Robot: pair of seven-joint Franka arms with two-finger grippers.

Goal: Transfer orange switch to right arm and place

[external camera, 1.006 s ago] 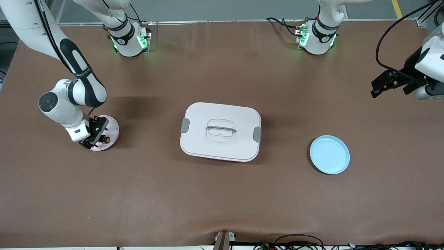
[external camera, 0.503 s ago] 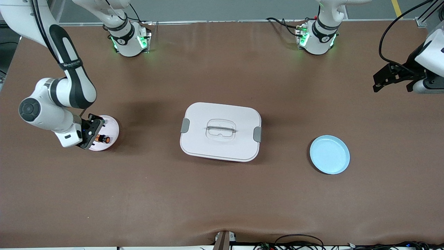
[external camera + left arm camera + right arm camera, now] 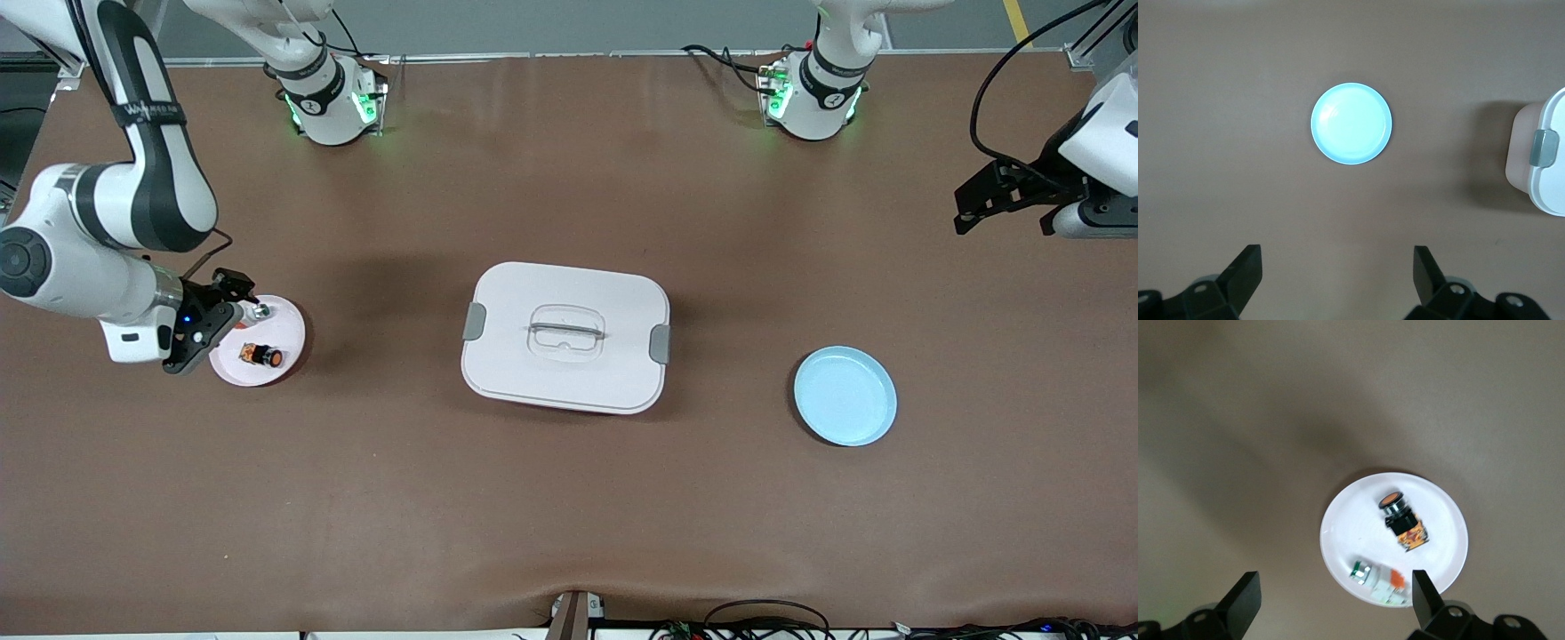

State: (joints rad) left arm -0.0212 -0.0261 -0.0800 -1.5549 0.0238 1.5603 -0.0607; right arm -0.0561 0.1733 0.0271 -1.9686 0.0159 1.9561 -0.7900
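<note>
The orange switch [image 3: 263,356] lies on its side on a small white plate [image 3: 286,335] near the right arm's end of the table. It also shows in the right wrist view [image 3: 1402,518] on the plate [image 3: 1345,528], with nothing touching it. My right gripper [image 3: 206,324] is open and empty, up over the plate's edge toward the right arm's end; its own view [image 3: 1333,600] shows the jaws wide apart. My left gripper [image 3: 969,206] is open and empty, high over the left arm's end of the table [image 3: 1337,270].
A small silver-and-clear part [image 3: 259,311] with a red bit lies on the same plate [image 3: 1381,581]. A white lidded box [image 3: 565,336] sits mid-table [image 3: 1548,167]. An empty light blue plate [image 3: 845,396] lies toward the left arm's end [image 3: 1351,123].
My right gripper has risen and drawn back from the plate toward the right arm's end. The orange switch stays on the plate. The left gripper has shifted only slightly.
</note>
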